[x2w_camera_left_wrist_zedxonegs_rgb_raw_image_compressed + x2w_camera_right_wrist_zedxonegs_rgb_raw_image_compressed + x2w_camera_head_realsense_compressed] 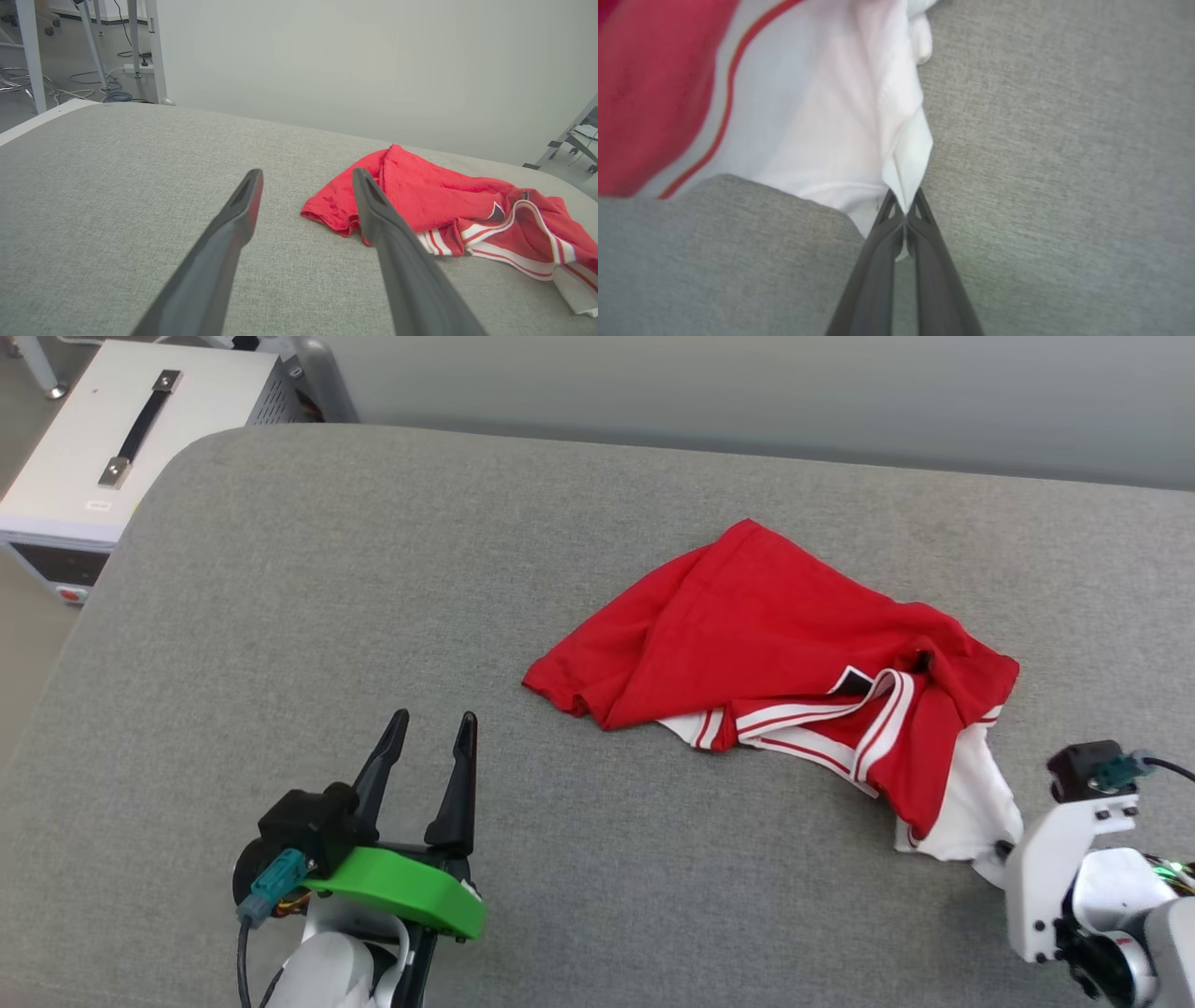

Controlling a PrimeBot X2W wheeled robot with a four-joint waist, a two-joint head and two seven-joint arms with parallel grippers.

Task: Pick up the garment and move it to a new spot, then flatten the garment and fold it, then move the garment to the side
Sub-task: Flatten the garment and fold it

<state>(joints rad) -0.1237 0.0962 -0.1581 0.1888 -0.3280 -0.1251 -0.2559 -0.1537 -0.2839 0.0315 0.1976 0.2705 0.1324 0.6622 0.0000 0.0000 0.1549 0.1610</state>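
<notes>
Lower right, the right gripper (904, 210) pinches the garment's (766, 625) white edge, likely to lift it. The left gripper (434, 721), lower left, hovers, fingers spread.

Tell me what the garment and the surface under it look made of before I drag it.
The garment: thin, soft, likely knit cloth, matte red and white; it slumps in loose folds, and its white corner pinches flat in the right gripper. Fibre unclear. The surface: grey woven, upholstery-like fabric, matte, with visible weave; its rounded corner suggests padding.
</notes>
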